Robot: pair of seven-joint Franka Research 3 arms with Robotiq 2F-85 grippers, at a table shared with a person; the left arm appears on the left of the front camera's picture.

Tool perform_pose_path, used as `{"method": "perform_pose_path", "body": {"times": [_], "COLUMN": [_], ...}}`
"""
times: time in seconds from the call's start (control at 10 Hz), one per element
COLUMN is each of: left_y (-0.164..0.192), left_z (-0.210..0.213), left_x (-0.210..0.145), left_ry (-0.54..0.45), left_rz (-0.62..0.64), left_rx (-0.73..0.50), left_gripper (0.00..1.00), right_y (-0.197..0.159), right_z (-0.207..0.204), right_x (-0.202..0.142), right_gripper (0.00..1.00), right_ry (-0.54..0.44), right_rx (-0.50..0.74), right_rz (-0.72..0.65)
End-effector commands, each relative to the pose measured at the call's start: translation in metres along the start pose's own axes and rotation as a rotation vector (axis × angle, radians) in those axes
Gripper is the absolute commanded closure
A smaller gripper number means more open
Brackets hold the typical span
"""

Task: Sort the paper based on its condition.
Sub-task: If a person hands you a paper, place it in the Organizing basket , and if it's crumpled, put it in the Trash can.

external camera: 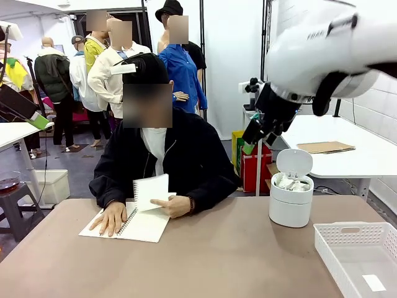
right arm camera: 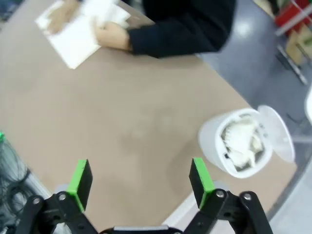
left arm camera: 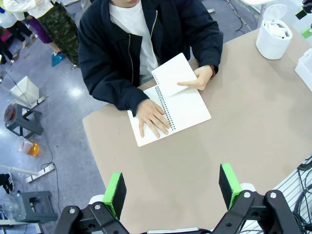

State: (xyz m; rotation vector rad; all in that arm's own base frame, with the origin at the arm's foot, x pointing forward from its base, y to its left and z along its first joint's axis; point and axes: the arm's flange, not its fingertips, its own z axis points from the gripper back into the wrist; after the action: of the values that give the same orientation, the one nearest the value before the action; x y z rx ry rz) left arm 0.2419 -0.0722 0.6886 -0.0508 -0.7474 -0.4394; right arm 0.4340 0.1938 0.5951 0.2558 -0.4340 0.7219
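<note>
1. Presently, crumpled paper point(right arm camera: 241, 141) lies in the open-lidded bin point(right arm camera: 207, 141); the piece count is unclear.
2. Tray point(external camera: 329, 245), cut off at the frame edge, holds one small white patch, nature unclear.
3. A person's hand point(external camera: 111, 218) rests flat on a notebook point(external camera: 146, 226).
4. Left gripper point(left arm camera: 171, 180): fingers apart, empty, above the table point(left arm camera: 195, 146).
5. Right gripper point(right arm camera: 140, 170): fingers apart, empty, above the table near the bin.

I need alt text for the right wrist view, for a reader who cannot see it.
The right gripper hangs open above the brown table. At the picture's right stands a white bin, lid open, holding crumpled paper; at the top left, blurred, a person's hand touches a white notebook.
</note>
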Motion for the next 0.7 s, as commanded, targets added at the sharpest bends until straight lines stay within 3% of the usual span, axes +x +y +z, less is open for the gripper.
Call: {"method": "perform_pose_path", "body": {"times": [0.0, 0.3, 0.6], "left_y": [0.001, 0.001, 0.001], "left_z": [0.000, 0.000, 0.000], "left_x": [0.000, 0.000, 0.000], "left_ry": [0.002, 0.002, 0.002], "left_rz": [0.001, 0.001, 0.001], "left_rx": [0.010, 0.010, 0.010], "left_gripper": [0.00, 0.00, 0.00], "right_y": [-0.004, 0.035, 0.066], "right_z": [0.015, 0.026, 0.041], "right_x": [0.005, 0.006, 0.008], "right_gripper": [0.00, 0.00, 0.00], "right_ry": [0.021, -0.058, -0.140], "right_rx": [0.106, 0.027, 0.015], "right_rz": [0.037, 0.149, 0.150]}}
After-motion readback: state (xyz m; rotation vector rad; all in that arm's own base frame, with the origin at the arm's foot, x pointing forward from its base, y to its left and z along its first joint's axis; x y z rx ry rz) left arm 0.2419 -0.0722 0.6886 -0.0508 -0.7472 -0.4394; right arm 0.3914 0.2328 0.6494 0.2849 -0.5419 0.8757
